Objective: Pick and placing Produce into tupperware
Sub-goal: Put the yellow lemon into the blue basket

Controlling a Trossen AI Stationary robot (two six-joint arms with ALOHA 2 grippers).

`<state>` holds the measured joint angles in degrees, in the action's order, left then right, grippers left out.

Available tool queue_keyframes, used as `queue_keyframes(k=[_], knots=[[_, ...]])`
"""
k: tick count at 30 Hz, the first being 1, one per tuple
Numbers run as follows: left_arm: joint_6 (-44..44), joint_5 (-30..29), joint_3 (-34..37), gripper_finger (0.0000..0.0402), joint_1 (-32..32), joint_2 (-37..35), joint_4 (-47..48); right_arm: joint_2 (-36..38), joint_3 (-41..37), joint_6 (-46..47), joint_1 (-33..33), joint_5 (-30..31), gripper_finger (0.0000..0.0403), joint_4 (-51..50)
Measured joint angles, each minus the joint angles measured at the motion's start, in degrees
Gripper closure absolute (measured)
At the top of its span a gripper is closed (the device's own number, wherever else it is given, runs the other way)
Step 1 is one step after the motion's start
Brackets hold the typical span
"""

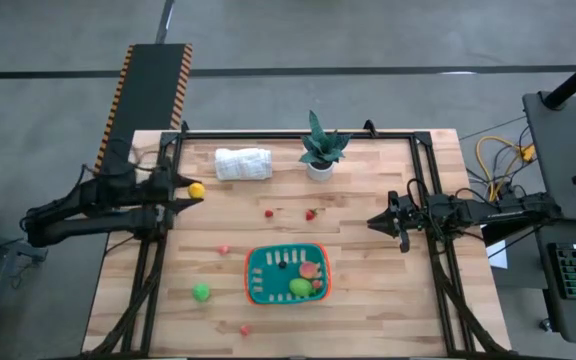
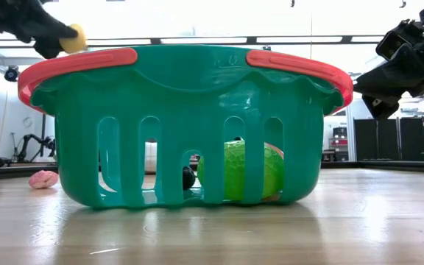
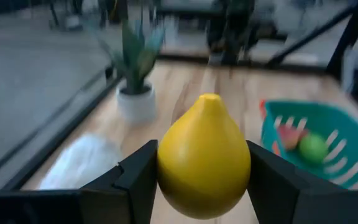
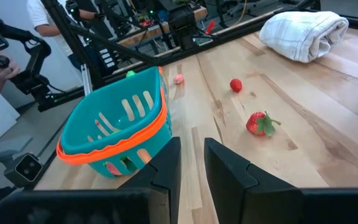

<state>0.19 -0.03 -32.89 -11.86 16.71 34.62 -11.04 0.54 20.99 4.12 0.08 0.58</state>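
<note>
I take the basket (image 1: pixel 286 274) as my landmark; it sits on the table (image 1: pixel 388 300) toward the near edge, teal with an orange rim.

Far to its left and further back, my left gripper (image 1: pixel 190 190) hangs above the table with its fingers (image 3: pixel 138 177) clamped on a yellow lemon (image 3: pixel 204 163). In the left wrist view the lemon fills the gap between them, pointed end up.

Just left of the basket a green piece (image 1: pixel 201 291) lies on the wood. A small pink piece (image 1: pixel 223 249) lies off the basket's back left corner, and a small red one (image 1: pixel 245 328) in front of the same side.

Inside the basket I see a green fruit (image 1: pixel 300 288), a pinkish one (image 1: pixel 309 269) beside it, and a small dark piece (image 1: pixel 281 265) nearer the middle.

Behind the basket lie a red berry (image 1: pixel 269 213) and a strawberry (image 1: pixel 310 214), a little apart. Further back are a rolled white cloth (image 1: pixel 243 163) and a potted plant (image 1: pixel 320 150).

To the right of the basket and a little behind it, my right gripper (image 1: pixel 373 221) hovers, holding nothing, its fingers (image 4: pixel 166 165) drawn close with a narrow slit between them.
</note>
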Motion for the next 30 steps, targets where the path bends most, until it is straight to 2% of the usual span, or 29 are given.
queue_keyframes(k=[6,13,20,30], knots=[[-0.02,0.42,1.41,0.0219,-0.02,-4.38,-1.28,0.01,-0.02,0.00,0.00,0.01,0.0339,0.00],[0.00,0.35,1.30,0.0219,-0.02,-5.13,-1.23,0.01,0.00,0.00,0.00,0.01,0.0339,0.02],[0.13,0.24,1.14,0.0219,-0.02,-2.93,-2.26,0.01,0.00,0.00,0.00,0.04,0.0339,0.03],[0.32,3.98,0.20,0.0219,0.00,2.81,-13.25,0.01,0.00,-0.13,0.00,0.04,0.0339,0.09]])
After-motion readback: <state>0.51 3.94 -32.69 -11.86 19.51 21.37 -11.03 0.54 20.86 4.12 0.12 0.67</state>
